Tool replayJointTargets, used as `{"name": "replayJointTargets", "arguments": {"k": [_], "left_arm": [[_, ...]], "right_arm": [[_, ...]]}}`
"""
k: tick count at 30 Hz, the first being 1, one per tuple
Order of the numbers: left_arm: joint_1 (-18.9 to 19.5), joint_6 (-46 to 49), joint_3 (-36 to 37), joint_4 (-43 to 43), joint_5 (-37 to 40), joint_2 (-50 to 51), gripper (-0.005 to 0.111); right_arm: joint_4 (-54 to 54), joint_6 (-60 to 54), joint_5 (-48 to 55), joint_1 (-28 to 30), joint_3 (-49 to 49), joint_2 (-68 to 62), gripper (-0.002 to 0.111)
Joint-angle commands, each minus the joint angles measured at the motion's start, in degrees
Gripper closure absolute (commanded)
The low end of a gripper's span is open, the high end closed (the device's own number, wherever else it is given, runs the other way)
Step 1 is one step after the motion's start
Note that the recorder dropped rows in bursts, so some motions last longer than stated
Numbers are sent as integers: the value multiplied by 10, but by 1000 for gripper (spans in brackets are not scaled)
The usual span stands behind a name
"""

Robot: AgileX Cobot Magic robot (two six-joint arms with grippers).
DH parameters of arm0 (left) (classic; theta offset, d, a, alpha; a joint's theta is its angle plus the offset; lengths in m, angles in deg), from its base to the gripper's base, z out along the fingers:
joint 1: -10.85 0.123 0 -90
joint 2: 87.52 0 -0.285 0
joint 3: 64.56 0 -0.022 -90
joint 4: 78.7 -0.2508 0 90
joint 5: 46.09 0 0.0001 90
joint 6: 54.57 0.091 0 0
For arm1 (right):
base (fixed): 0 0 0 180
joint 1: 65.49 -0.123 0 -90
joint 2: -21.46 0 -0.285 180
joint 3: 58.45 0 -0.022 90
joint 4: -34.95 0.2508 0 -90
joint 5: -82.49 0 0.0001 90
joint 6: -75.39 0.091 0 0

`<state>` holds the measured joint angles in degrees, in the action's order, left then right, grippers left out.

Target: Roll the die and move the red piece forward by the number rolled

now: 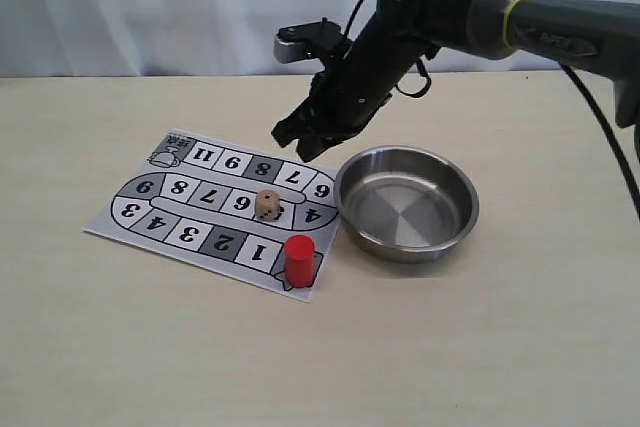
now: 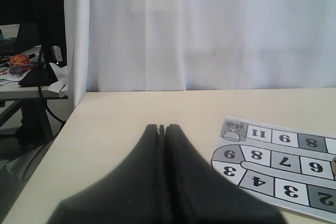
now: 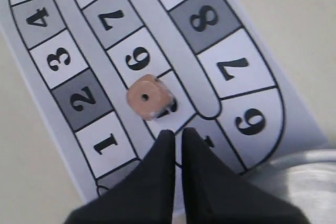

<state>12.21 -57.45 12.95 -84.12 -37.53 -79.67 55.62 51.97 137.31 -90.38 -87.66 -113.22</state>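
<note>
The die (image 1: pixel 267 205) lies on the printed game board (image 1: pixel 190 197), on the square between 6 and 4. In the right wrist view the die (image 3: pixel 148 97) shows one black dot on the face turned to the camera. The red piece (image 1: pixel 299 259) stands upright on the board's near corner, beside square 1. My right gripper (image 1: pixel 303 139) hovers above the board's far right end, well above the die; in its wrist view the right gripper (image 3: pixel 177 132) is shut and holds nothing. My left gripper (image 2: pixel 162 127) is shut and empty, held well up over bare table to the left of the board (image 2: pixel 273 166).
A round steel bowl (image 1: pixel 406 202) stands empty right of the board, its rim almost touching the board's edge. A white curtain hangs behind the table. Past the table's left edge (image 2: pixel 68 124) there is a cluttered side desk.
</note>
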Motion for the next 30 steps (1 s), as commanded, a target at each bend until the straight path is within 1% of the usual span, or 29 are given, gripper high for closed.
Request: {"name": "replayJointTargets", "arguments": {"k": [1, 5, 9, 15, 30], "left_arm": [[0, -1, -3, 1, -4, -1, 107], [0, -1, -3, 1, -4, -1, 107], [0, -1, -3, 1, -4, -1, 107], [0, -1, -3, 1, -4, -1, 107], [0, -1, -3, 1, -4, -1, 107]], "right_arm": [[-15, 22, 4, -30, -1, 7, 104], [-35, 38, 8, -52, 0, 4, 104], [-88, 67, 5, -75, 0, -11, 104], [-166, 126, 1, -86, 0, -40, 104], [-164, 127, -18, -85, 0, -77, 104]]}}
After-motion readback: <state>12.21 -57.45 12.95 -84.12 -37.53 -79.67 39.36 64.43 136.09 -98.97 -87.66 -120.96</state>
